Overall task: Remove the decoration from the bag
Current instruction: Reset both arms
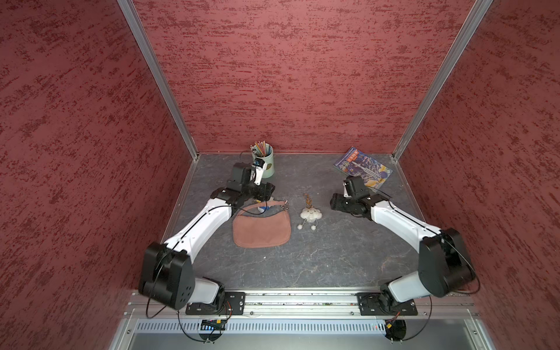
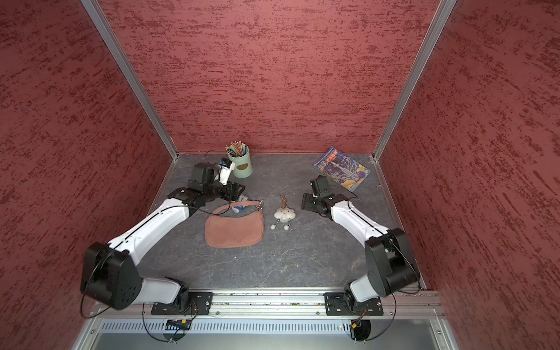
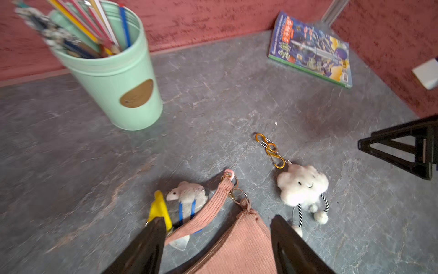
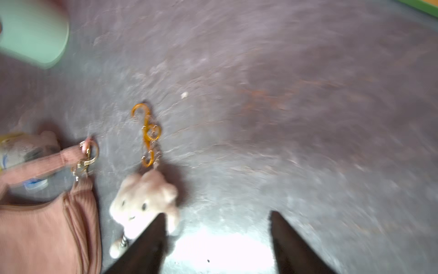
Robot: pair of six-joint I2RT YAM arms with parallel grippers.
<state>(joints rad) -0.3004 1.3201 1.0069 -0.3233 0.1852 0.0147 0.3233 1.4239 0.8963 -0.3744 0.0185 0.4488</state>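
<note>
1. The small white fluffy cloud-shaped plush decoration (image 1: 311, 214) lies flat on the grey stone-look table (image 1: 333, 260). It is just beside the dusty-pink ribbed-fabric crescent bag (image 1: 262, 228) and not touching it.
2. Its gold clip chain (image 3: 270, 150) lies apart from the bag's gold strap ring (image 3: 231, 176), so it looks unhooked.
3. Left gripper (image 3: 216, 219): jaws wide, nothing held, over the bag's strap-end corner.
4. Right gripper (image 4: 217, 213): jaws wide and empty, with one finger close by the cloud. The right wrist view is blurred.
5. Judgement: the removal looks done, and the step in hand is letting go and backing off.
6. To do it well, lift both arms straight up first so the fingers don't snag the chain, the strap or the striped legs.
7. On the left, mind the blue-and-yellow plush toy charm (image 3: 180, 204) under the strap and the mint-green pencil cup (image 1: 263, 163) near that wrist.
</note>
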